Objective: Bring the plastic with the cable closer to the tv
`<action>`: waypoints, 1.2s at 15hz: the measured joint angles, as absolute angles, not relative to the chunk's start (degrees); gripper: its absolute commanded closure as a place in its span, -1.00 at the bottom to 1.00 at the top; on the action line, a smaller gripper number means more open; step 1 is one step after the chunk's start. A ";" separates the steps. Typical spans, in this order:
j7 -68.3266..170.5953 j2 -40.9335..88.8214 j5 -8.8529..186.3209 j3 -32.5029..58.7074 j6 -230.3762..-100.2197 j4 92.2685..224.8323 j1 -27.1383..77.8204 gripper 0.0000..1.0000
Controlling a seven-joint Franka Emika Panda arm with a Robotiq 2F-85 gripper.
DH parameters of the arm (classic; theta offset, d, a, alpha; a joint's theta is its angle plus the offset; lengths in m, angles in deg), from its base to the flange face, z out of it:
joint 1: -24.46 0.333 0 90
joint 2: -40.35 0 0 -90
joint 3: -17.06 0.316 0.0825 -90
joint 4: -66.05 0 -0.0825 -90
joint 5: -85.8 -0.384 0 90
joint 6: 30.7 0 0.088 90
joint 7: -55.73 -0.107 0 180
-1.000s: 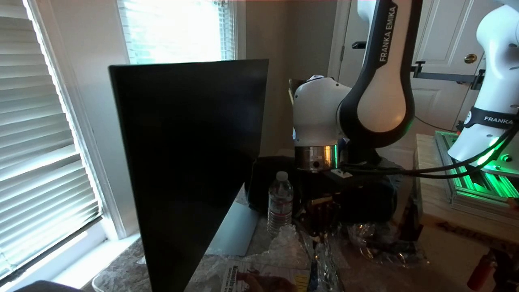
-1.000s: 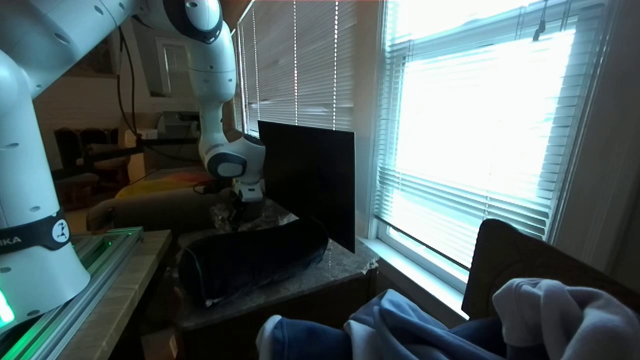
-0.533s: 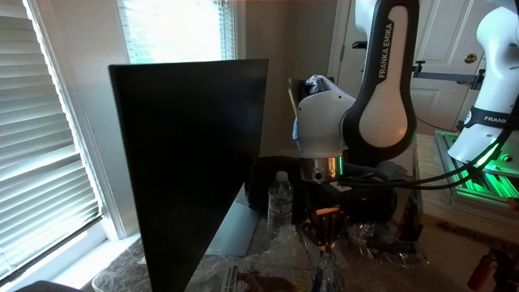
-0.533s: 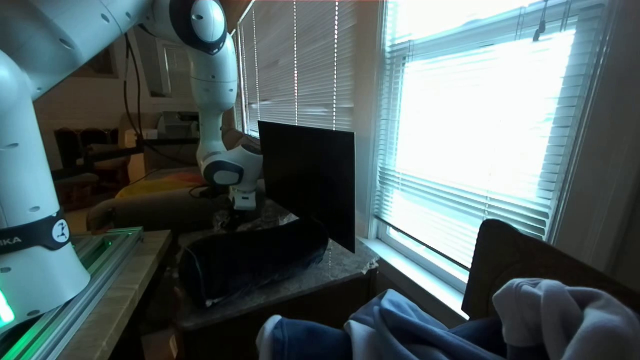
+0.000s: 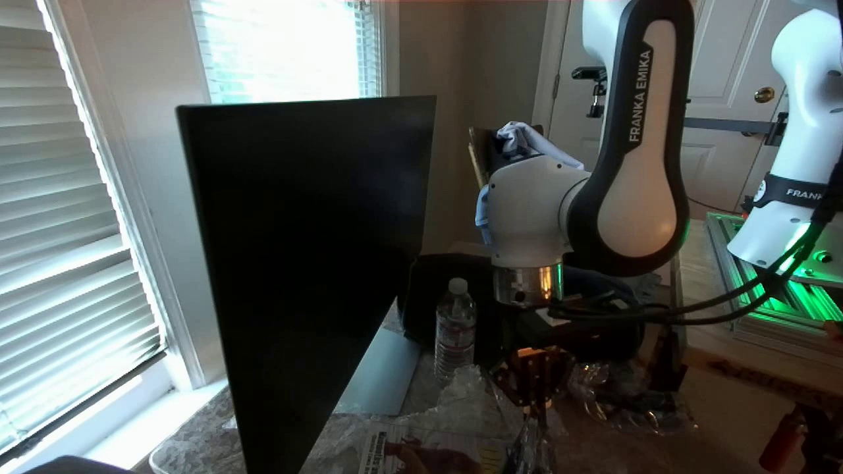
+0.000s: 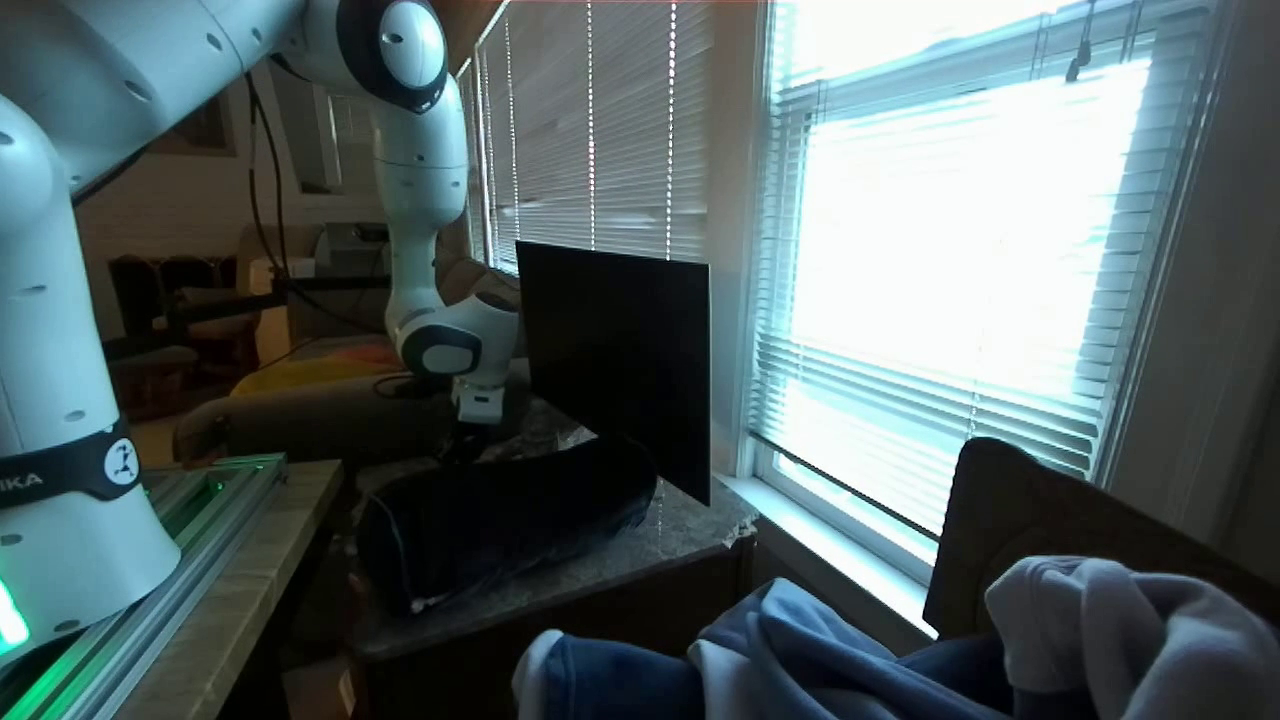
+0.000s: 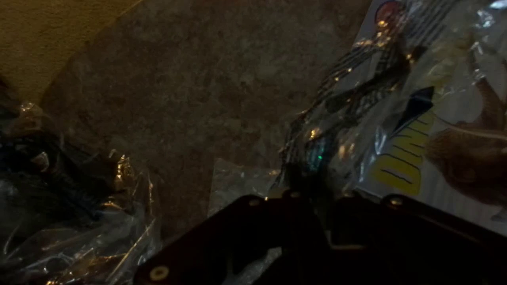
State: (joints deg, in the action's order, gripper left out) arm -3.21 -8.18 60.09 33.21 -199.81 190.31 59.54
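Table, mottled top. Tv upright near window. Black round-topped bulk just beside tv, in both exterior views. Printed package, yellow lettering, flat on table. Gripper low over table; jaws nearly together, opening over plastic with cable. Plastic overlaps package edge in wrist view, apart from tv; contents dark, dimly lit. Bottle upright, seen between tv and gripper in exterior view.

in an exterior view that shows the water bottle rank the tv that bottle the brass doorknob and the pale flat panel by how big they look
1. tv
2. water bottle and pale flat panel: about alike, so not ranked apart
3. brass doorknob
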 measured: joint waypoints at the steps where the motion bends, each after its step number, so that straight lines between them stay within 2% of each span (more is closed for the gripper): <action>1: -3.81 -7.92 60.37 31.57 -199.82 190.31 61.77 0.00; 8: -8.16 -0.47 68.07 19.45 -198.86 193.01 81.68 -1.00; 14: -13.80 11.32 81.49 6.88 -188.35 198.85 98.01 -1.00; 18: -13.41 19.27 91.89 8.72 -177.22 201.06 99.24 -1.00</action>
State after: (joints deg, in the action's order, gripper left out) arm -13.41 19.27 91.89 8.72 -177.22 201.06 99.24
